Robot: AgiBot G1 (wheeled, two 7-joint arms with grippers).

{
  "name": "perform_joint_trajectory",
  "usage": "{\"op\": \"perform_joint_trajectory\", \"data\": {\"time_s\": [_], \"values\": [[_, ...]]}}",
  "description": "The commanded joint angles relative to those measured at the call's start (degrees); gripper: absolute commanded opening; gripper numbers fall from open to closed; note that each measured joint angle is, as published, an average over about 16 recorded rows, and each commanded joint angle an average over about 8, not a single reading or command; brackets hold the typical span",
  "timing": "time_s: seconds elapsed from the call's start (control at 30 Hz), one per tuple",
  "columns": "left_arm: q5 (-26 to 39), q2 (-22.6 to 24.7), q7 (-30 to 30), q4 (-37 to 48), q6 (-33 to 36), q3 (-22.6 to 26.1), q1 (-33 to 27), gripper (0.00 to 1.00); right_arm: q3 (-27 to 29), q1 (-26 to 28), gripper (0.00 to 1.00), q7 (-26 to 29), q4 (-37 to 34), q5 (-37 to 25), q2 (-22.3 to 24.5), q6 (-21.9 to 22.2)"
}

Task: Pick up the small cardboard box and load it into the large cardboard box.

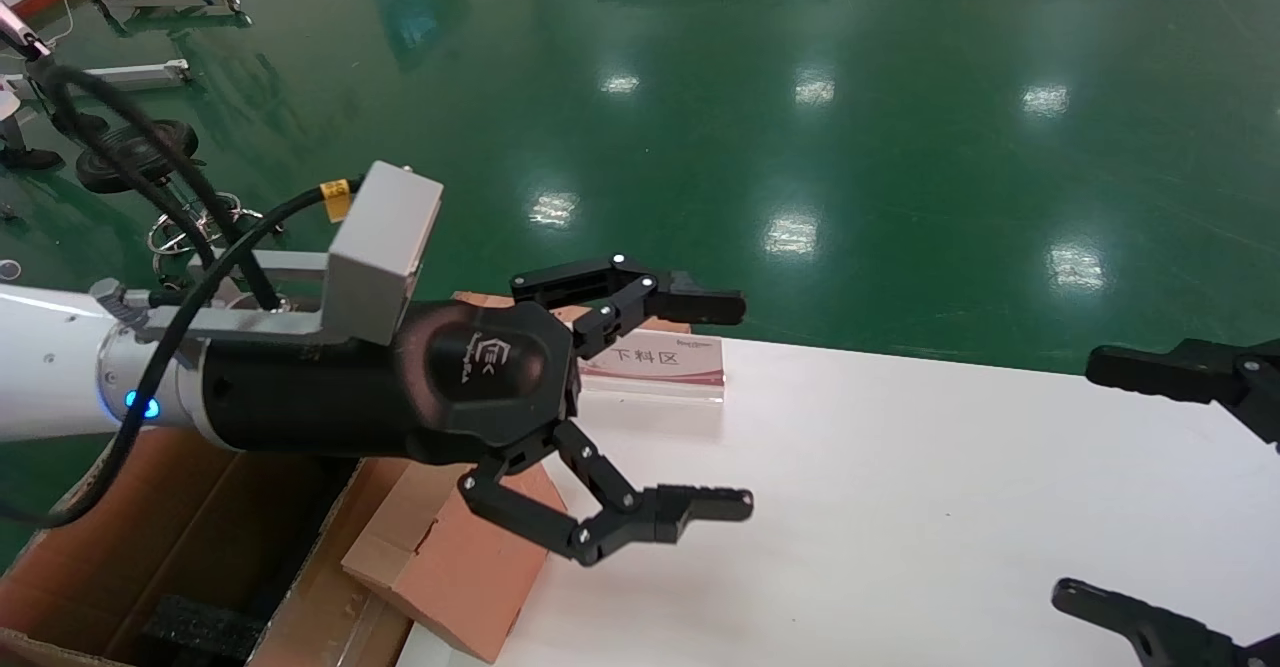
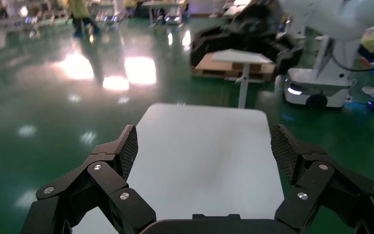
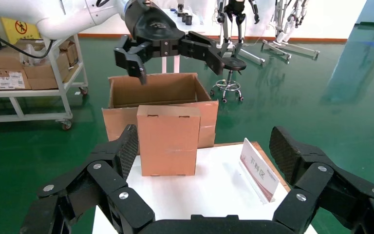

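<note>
L gripper (image 1: 735,407) spread wide above small box (image 1: 450,557); sign (image 1: 655,359) nearby; R gripper (image 1: 1120,487) spread too.

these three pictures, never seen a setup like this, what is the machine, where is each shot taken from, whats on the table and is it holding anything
It is a two-armed robot, and each arm ends in a black claw. The wide picture comes from a camera on its head looking down. The other two come from cameras on its wrists, so each shows that arm's own claw at the bottom.

The left gripper hangs open above the white table, holding nothing. The right gripper is also open and empty, at the table's right edge.

On the table stand the small cardboard box, at the table's left end, and a sign with a red stripe. Just past that end, lower down, stands the large cardboard box, its top open.
</note>
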Motion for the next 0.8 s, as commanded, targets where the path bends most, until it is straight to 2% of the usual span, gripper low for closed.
{"op": "perform_joint_trajectory", "data": {"time_s": [0.03, 0.23, 0.4, 0.63, 0.8], "values": [[0.4, -0.6, -0.6, -0.3, -0.8, 0.0, 0.2, 1.00, 0.0, 0.0, 1.00, 0.0, 0.0, 0.0, 0.0, 0.0], [5.9, -4.5, -11.4, -2.4, -4.0, 2.7, -1.6, 1.00, 0.0, 0.0, 1.00, 0.0, 0.0, 0.0, 0.0, 0.0], [14.4, -6.1, -23.2, -2.8, -3.7, 7.1, -6.9, 1.00, -0.1, 0.0, 1.00, 0.0, 0.0, 0.0, 0.0, 0.0], [29.2, -4.6, -40.4, -3.1, 1.9, 14.1, -18.5, 1.00, -0.1, 0.0, 1.00, -0.1, 0.0, 0.1, 0.0, 0.0], [37.5, -2.2, -49.3, -3.1, 6.2, 19.4, -26.4, 1.00, -0.1, 0.0, 1.00, -0.1, 0.0, 0.1, 0.0, 0.0]]}}
